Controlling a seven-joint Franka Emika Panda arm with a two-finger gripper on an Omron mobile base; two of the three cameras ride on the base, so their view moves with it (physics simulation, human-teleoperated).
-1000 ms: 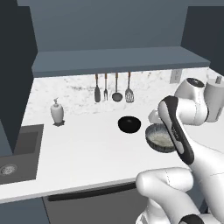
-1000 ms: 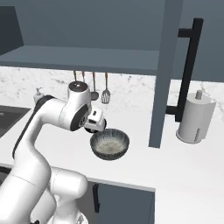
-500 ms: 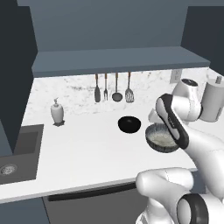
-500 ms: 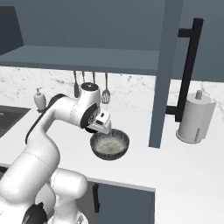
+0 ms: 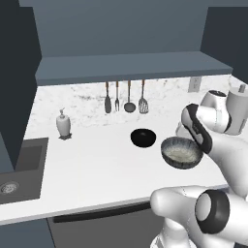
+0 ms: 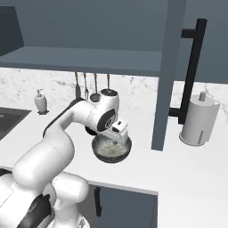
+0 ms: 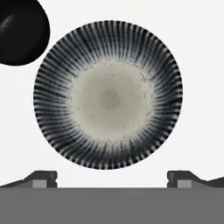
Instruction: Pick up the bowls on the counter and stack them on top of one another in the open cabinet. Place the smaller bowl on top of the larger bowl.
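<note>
The larger bowl (image 7: 109, 98), dark streaked outside and pale speckled inside, sits on the white counter (image 5: 92, 169) near its front edge. It also shows below the hand (image 6: 110, 150) and beside the forearm (image 5: 181, 152). My gripper (image 7: 112, 177) hangs open just above it, near the bowl's rim, fingertips (image 7: 43, 178) wide apart with nothing between them; the hand (image 6: 119, 136) points down. The smaller bowl (image 5: 143, 137), glossy black, stands on the counter just behind the larger one (image 7: 19, 30). The open cabinet's slate-blue shelf (image 5: 131, 68) runs above the backsplash.
Several utensils (image 5: 125, 99) hang on the backsplash. A soap dispenser (image 5: 63, 123) stands at the left near the sink (image 5: 19, 162). A paper towel roll (image 6: 198, 120) stands at the right, beyond a dark upright cabinet panel (image 6: 165, 75) and a black handle (image 6: 191, 67).
The hand has swung to the right and a little lower, over the larger bowl. Both bowls have stayed where they were.
</note>
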